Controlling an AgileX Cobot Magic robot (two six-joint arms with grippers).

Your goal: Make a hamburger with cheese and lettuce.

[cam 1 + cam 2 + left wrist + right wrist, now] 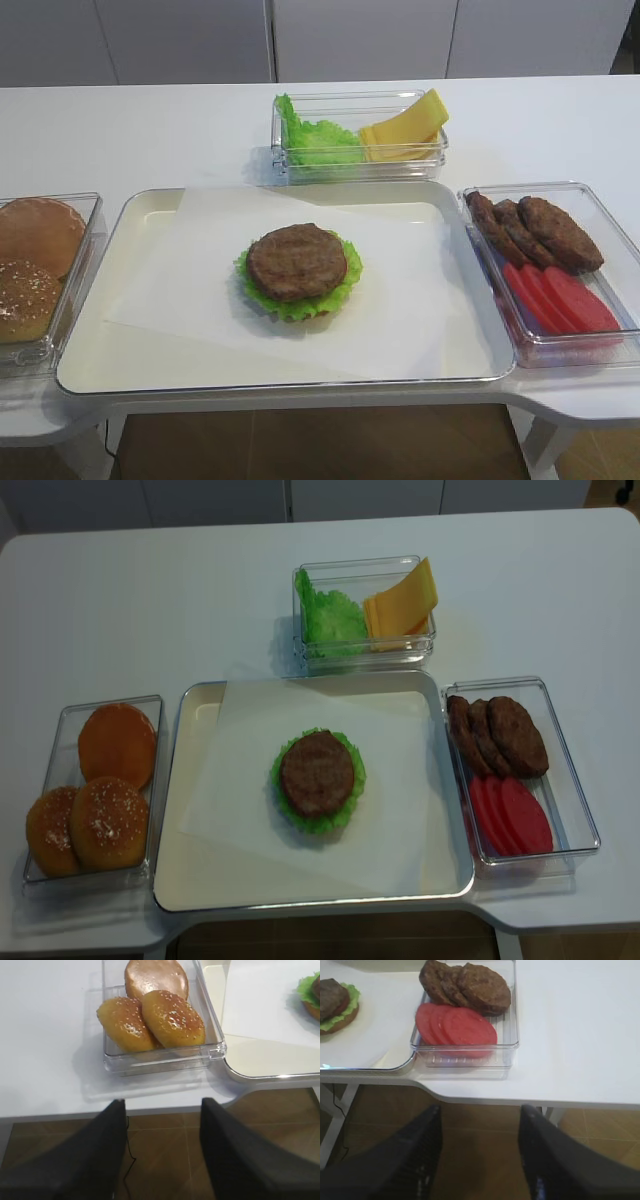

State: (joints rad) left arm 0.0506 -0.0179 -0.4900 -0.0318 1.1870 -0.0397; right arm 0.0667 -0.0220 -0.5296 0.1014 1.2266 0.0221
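While both arms hang back below the front edge, the white table (pixel 180 600) carries everything else. At its middle sits a cream tray (pixel 200 880) lined with a sheet of white paper (pixel 400 810). On that paper, about centre, rests the hamburger (pixel 318 778): a bun base, a frilly lettuce rim and a brown patty on top. Left of the tray a clear container (pixel 40 780) holds three buns (pixel 110 820), two of them seeded. Right of the tray a second clear bin (pixel 570 770) holds loose patties (pixel 500 735) at the far end and red tomato slices (pixel 512 815) at the near end. Behind the tray a third clear box (pixel 365 570) holds lettuce leaves (pixel 330 620) on its left and the cheese (pixel 402 605), fanned yellow slices leaning at its right. The right gripper (pixel 479 1160) stands with jaws apart and bare over the floor, near the tomato bin. The left gripper (pixel 161 1155) looks likewise spread and bare before the buns, though its fingertips are blurred.
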